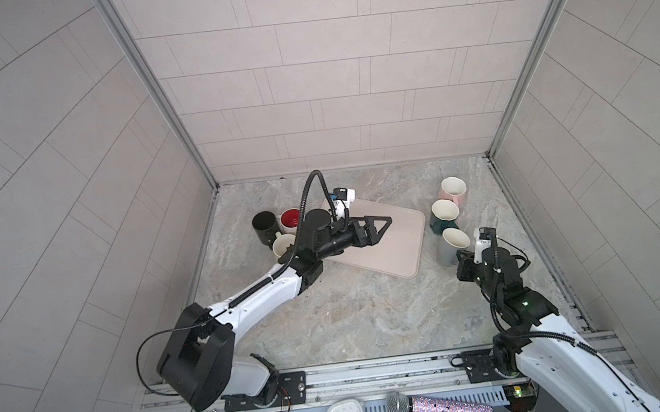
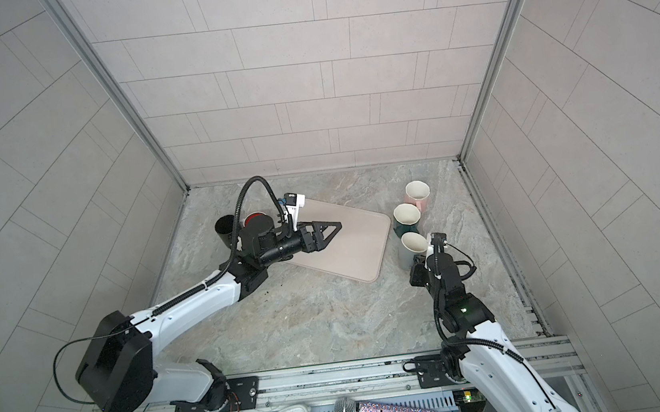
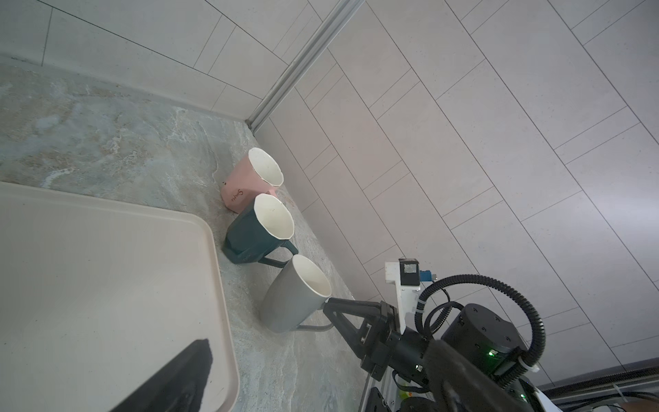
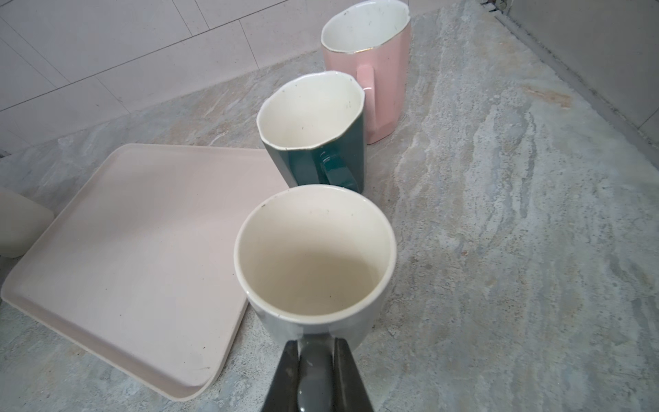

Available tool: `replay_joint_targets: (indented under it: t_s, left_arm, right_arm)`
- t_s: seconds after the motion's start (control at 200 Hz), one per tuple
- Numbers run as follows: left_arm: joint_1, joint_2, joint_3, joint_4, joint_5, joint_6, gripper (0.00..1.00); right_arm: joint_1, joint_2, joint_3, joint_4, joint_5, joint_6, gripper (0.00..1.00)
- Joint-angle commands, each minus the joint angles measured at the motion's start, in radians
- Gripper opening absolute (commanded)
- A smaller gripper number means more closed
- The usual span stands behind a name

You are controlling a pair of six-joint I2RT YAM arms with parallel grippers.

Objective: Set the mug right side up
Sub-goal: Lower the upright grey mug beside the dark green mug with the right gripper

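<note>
Six mugs (image 1: 284, 245), one tray (image 1: 403, 245) on the tabletop (image 1: 352, 317) — three mugs each side. The grey mug (image 4: 313, 271) stands mouth-up right of the tray, handle (image 4: 315, 378) clamped by the right claw (image 4: 316, 347); left claw (image 1: 381, 230) gapes.

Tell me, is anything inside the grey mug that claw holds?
The grey mug is empty: cream inside, a few dark specks, bottom visible. The right gripper covers part of its handle.
</note>
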Motion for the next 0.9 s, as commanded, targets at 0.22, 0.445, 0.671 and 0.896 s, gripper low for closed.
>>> replay_joint_targets:
  t_s: [0.22, 0.445, 0.671, 0.896]
  left_arm:
    - [0.02, 0.01, -0.021, 0.057, 0.017, -0.019, 1.0]
    - [0.027, 0.007, -0.033, 0.072, 0.021, -0.031, 1.0]
    - [0.028, 0.001, -0.048, 0.082, 0.029, -0.043, 1.0]
    - [0.033, -0.018, -0.058, 0.091, 0.031, -0.047, 1.0]
  right_arm:
    - [-0.003, 0.077, 0.004, 0.145, 0.211, -0.015, 0.0]
    - [-0.003, 0.14, 0.009, 0.204, 0.328, -0.035, 0.0]
    - [-0.021, 0.282, 0.032, 0.339, 0.381, -0.053, 0.0]
    - [-0.108, 0.431, 0.074, 0.455, 0.316, -0.037, 0.0]
